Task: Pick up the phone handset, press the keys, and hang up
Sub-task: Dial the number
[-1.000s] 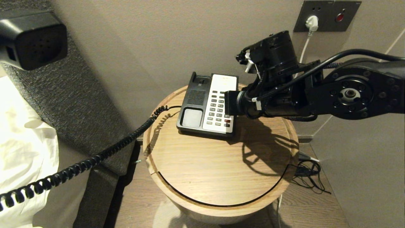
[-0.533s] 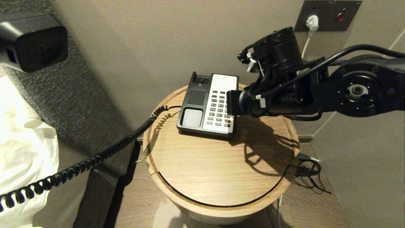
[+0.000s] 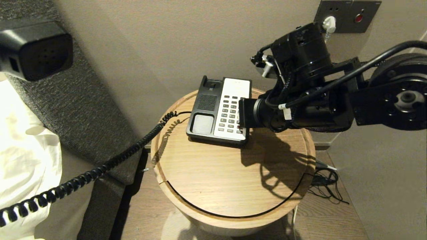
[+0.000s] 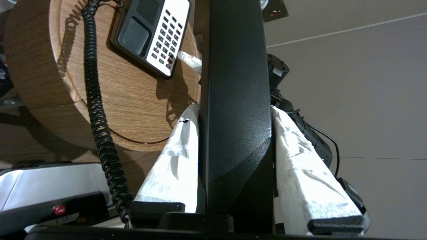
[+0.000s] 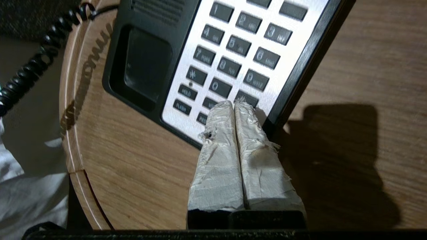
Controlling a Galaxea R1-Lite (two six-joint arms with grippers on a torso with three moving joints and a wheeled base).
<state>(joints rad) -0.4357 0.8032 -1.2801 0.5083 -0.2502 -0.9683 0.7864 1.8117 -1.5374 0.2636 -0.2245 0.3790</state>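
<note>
- The left gripper (image 4: 233,113) is clamped on the phone handset (image 4: 233,100); the handset's long axis runs straight out between the 2 taped fingers (image 4: 173,166), up and well away from the phone base (image 3: 218,111).
- The coiled cord (image 3: 100,170) stretches from the base, past the edge of the round table (image 3: 233,180), toward the lifted handset.
- The right gripper (image 5: 235,103) has its 2 jaws pressed together like 1 tip, just over the lowest rows of the keypad (image 5: 230,63).
- I judge the keys lie directly ahead of these closed jaws, so the right arm is the nearer one for pressing.
- Whether the tip touches a key, I cannot tell.
</note>
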